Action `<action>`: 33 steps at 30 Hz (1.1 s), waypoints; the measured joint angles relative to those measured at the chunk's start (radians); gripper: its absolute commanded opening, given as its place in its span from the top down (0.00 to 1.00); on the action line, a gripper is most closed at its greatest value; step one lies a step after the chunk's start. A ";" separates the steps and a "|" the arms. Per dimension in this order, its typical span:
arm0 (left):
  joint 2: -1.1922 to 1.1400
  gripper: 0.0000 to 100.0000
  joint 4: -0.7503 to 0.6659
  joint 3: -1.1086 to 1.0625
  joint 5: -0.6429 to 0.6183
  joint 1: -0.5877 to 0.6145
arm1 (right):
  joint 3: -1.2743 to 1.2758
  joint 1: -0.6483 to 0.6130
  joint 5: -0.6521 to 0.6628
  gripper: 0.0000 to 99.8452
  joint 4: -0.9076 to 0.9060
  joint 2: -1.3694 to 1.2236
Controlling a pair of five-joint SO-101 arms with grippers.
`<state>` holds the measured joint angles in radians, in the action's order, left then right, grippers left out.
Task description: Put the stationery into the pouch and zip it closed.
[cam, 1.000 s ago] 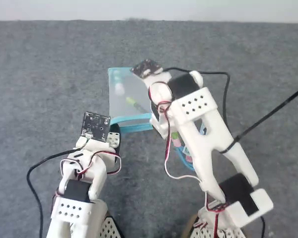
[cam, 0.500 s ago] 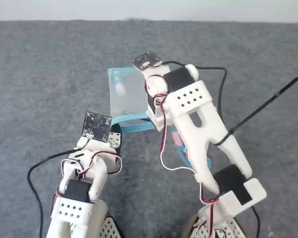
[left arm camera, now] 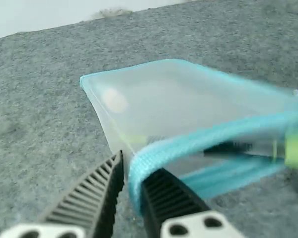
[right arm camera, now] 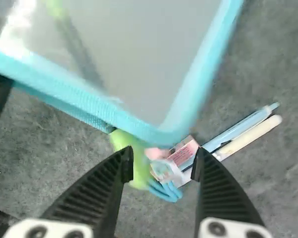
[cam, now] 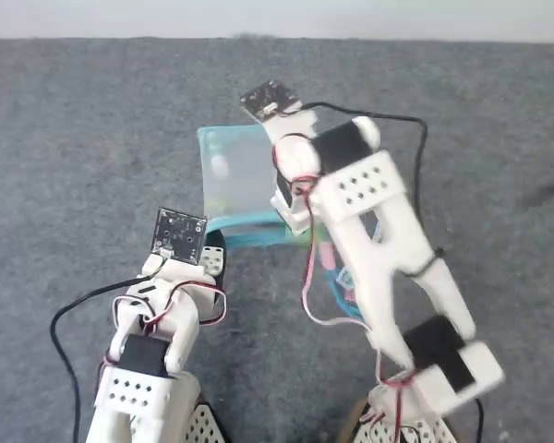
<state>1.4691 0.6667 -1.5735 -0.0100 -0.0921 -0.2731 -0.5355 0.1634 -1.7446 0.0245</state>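
The pouch, clear with a blue zip edge, is lying on the grey carpet just ahead of both arms; the right arm is stretching over the pouch's near corner; the right gripper is hanging there with its jaws part open, well above a clump of stationery on the carpet just beside that corner; the left gripper is pinching the zip edge, jaws narrow around the blue band; a thin dark item is showing through the pouch wall; two pens, one blue and one cream, are lying side by side, reaching out from the clump; a green marker is sticking out of the pouch's mouth.
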 measured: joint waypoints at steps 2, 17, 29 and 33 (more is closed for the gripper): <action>0.000 0.99 0.000 0.000 0.000 0.000 | -0.002 0.000 0.005 0.82 0.000 0.066; 0.000 0.99 0.000 0.000 0.000 0.000 | 0.226 0.222 -0.008 0.82 0.035 0.075; 0.000 0.99 0.000 0.000 0.000 0.000 | 0.543 0.394 -0.087 0.82 0.350 -0.167; 0.000 0.99 0.000 0.000 0.000 0.000 | 0.583 0.431 -0.087 0.82 0.394 -0.198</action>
<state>1.4691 0.6667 -1.5735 -0.0100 -0.0921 0.3099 -0.1043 0.0760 -1.3502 -0.1734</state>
